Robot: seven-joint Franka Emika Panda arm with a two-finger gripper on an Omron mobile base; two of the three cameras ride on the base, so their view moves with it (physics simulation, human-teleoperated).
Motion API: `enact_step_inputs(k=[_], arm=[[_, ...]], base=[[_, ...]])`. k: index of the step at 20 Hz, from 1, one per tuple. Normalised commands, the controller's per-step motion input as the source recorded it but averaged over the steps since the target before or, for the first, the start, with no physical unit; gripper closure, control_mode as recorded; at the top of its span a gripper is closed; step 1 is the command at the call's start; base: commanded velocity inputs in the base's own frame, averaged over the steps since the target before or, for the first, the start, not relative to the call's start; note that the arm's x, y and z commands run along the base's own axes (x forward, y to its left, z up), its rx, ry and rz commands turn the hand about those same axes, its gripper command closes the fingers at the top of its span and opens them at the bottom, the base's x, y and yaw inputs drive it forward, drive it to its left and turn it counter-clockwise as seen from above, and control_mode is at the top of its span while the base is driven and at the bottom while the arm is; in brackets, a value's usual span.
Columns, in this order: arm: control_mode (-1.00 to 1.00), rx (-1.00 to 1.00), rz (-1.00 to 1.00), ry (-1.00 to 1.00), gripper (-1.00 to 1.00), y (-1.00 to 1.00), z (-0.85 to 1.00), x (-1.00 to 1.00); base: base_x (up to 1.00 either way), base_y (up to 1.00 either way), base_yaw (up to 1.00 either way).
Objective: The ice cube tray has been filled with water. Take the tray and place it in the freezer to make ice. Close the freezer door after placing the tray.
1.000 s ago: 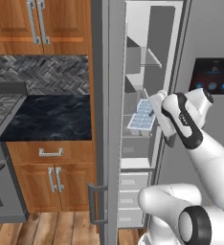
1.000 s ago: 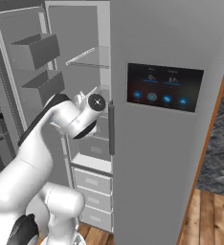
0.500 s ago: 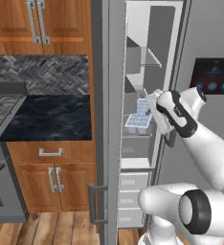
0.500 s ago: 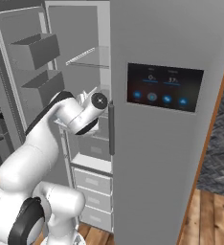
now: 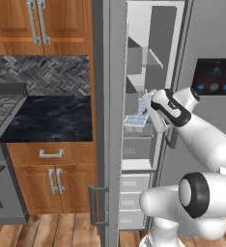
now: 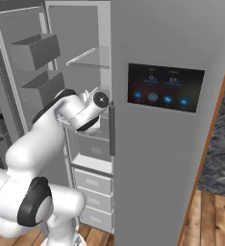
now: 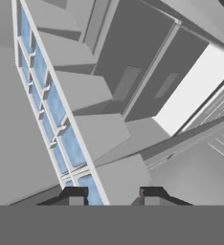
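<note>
While your gripper [image 7: 113, 195] reaches into the open freezer [image 5: 148, 72], it's clamped on the ice cube tray [image 5: 137, 116], fingertips [image 7: 74, 194] straddling the tray's near end. You can see the tray sits tilted at mid-shelf height inside the compartment, water [image 7: 74, 146] pale blue in its cells. Freezer door [image 5: 107, 144] stands wide open left of the arm.

Hand cam: ice cube tray [image 7: 49, 112] runs as a long diagonal strip from top left down to the finger tips, water [image 7: 74, 146] showing pale blue in the cells. Gripper [image 7: 113, 195] has one tip [image 7: 75, 195] right at the tray's near end — grip itself not readable. Behind it, grey freezer [image 7: 128, 62] interior walls and a white shelf [image 7: 193, 88] edge at right.
</note>
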Motion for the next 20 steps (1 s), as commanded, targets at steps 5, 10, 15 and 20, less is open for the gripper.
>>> enact_step_inputs(k=[5, 10, 15, 20], arm=[[-1.00, 0.00, 0.00, 0.00, 1.00, 0.01, -0.08, 0.30], [-1.00, 0.00, -0.01, 0.00, 1.00, 0.00, -0.08, 0.29], [-1.00, 0.00, -0.02, 0.00, 1.00, 0.00, -0.04, 0.31], [-1.00, 0.00, -0.02, 0.00, 1.00, 0.00, -0.02, 0.32]], base=[[0.00, 0.00, 0.00], [0.00, 0.00, 0.00], [0.00, 0.00, 0.00], [0.00, 0.00, 0.00]])
